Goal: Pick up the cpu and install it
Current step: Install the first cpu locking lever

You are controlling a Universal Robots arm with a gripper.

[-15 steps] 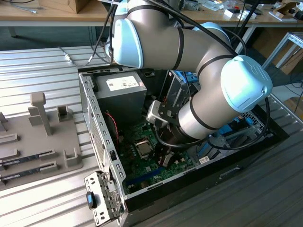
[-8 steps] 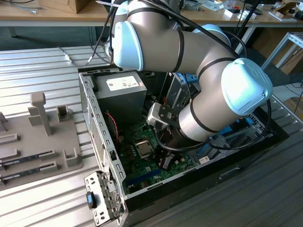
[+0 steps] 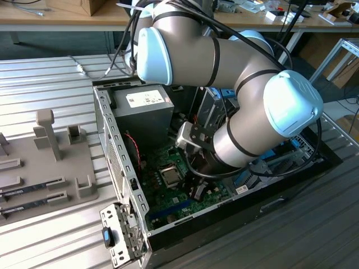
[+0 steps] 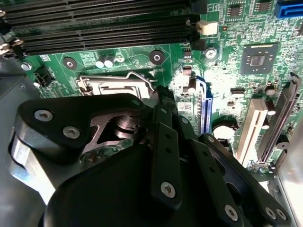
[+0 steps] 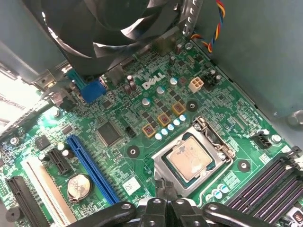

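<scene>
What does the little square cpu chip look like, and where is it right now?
The cpu is a small flat square with a dull silvery metal top and faint print on it. It lies flat in its socket on the green motherboard, and the socket's shiny metal frame runs round its edges. Nothing rests on its top. The gripper is close by the socket's corner. Whether it touches the frame can't be told.

The cpu (silvery square, thin green rim) lies flat in its socket on the green board.
</scene>
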